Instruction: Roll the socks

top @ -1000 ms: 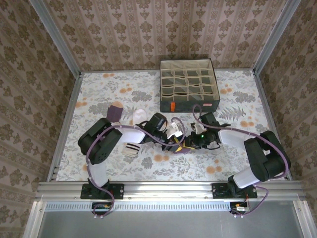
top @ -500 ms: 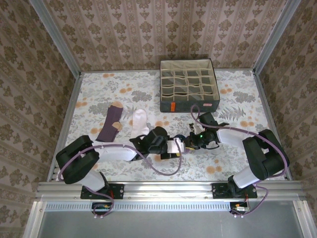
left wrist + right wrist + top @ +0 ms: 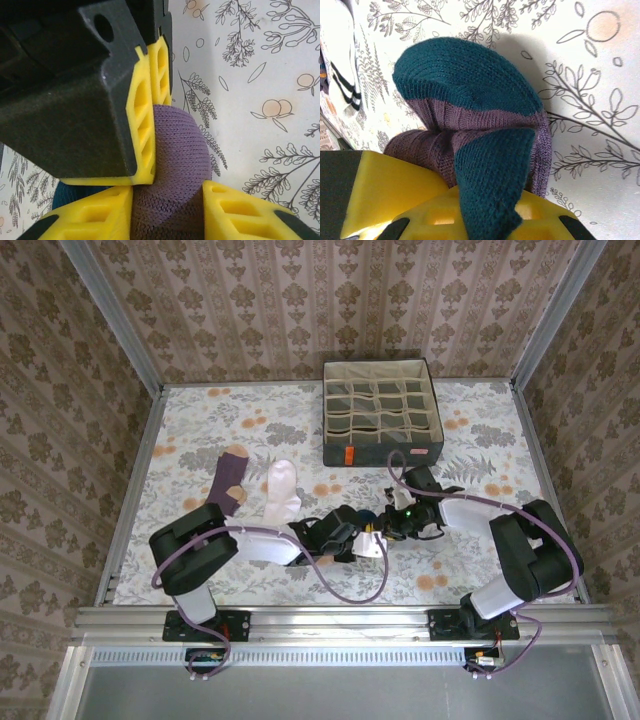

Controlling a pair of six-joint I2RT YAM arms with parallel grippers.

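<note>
Your left gripper (image 3: 167, 212) has swung in and pinches the teal-heel sock (image 3: 470, 95). Your right gripper (image 3: 445, 205) stays clamped on it; rolling can proceed.

A bundled sock (image 3: 470, 95) lies right of a flat sock (image 3: 282, 490), another sock (image 3: 228, 480) further left, the box (image 3: 385, 452) behind.

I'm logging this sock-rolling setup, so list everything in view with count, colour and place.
purple and teal sock: one, purple with teal patches, table centre, between both grippers
purple sock: one, purple with tan heel, left of centre
white sock: one, white, beside the purple sock
fabric box: one, grey with beige cells, far side
table: one, floral cloth, under everything
left gripper: one, yellow fingers, closed on purple and teal sock
right gripper: one, yellow fingers, closed on same sock
</note>
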